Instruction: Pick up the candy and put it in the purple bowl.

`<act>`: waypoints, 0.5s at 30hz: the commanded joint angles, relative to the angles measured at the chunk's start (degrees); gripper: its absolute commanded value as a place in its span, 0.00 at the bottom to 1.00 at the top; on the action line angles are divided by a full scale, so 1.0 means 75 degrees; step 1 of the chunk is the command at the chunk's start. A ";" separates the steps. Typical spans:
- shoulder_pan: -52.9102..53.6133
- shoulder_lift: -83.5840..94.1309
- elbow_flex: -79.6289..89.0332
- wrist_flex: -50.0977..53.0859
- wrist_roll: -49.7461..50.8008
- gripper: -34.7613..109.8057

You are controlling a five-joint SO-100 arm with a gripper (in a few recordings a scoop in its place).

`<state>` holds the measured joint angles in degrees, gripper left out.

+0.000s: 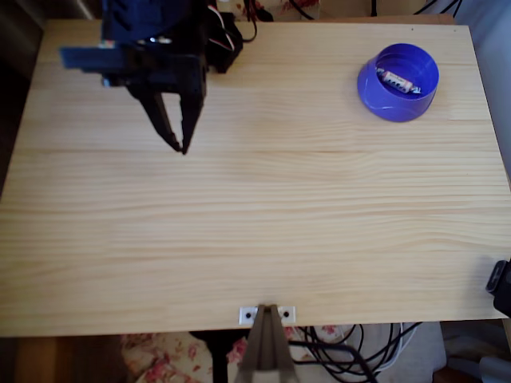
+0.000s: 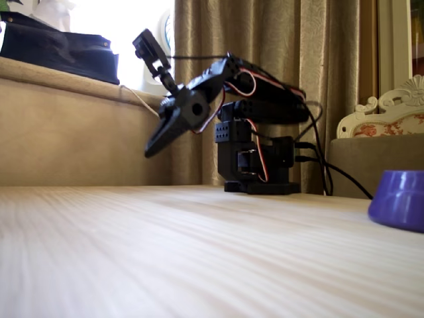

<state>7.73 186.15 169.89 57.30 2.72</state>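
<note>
The candy [image 1: 398, 81] lies inside the purple bowl [image 1: 377, 89] at the table's far right in the overhead view, its pale middle and twisted ends showing against the blue-purple floor. In the fixed view the purple bowl [image 2: 399, 201] sits at the right edge and hides its contents. My black gripper [image 1: 179, 147] hangs over the table's far left, well away from the bowl, fingers nearly together with nothing between them. From the side the gripper [image 2: 150, 152] is raised above the wood and tilted downward.
The arm's base [image 2: 255, 165] with its cables stands at the back edge of the pale wooden table [image 1: 255, 239]. A clamp [image 1: 267, 319] sits at the near edge. A dark object [image 1: 501, 287] pokes in at the right edge.
</note>
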 commanded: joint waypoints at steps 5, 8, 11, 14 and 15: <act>0.0293 0.0387 0.0527 -0.0117 0.0293 0.24; 0.0305 0.0387 0.0539 -0.0176 0.0387 0.24; 0.0457 0.0387 0.0539 -0.0164 0.0539 0.24; 0.0574 0.0387 0.0551 -0.0164 0.0680 0.24; 0.0598 0.0387 0.0551 -0.0164 0.0691 0.24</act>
<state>10.90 188.35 175.25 56.69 6.24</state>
